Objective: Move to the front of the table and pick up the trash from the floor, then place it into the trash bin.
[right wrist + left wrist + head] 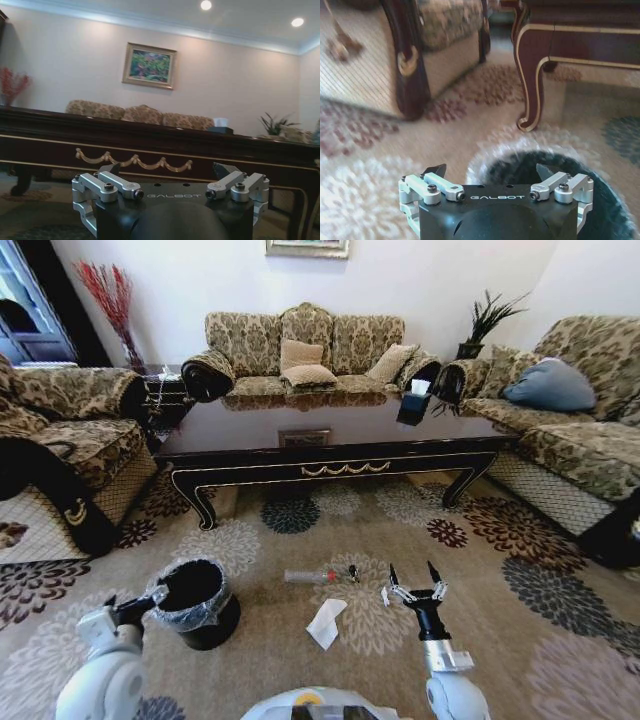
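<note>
The dark table (330,455) stands ahead, its gold-trimmed front edge (135,161) facing me. On the carpet before it lies the trash: a slim grey tube with a red band (310,576), a crumpled white paper (326,623) and tiny scraps (385,595). My right gripper (413,572) hovers open just right of the scraps, pointing at the table (167,169). The black trash bin (195,602) with its plastic liner sits at the lower left. My left gripper (130,606) is open beside the bin's left rim (530,146), its jaws spread (491,171) with nothing between them.
Patterned sofas flank the table at left (60,430), back (300,355) and right (580,420). A black tissue box (413,405) rests on the tabletop. A curved table leg (532,75) stands beyond the bin. Flowered carpet (500,570) stretches to the right.
</note>
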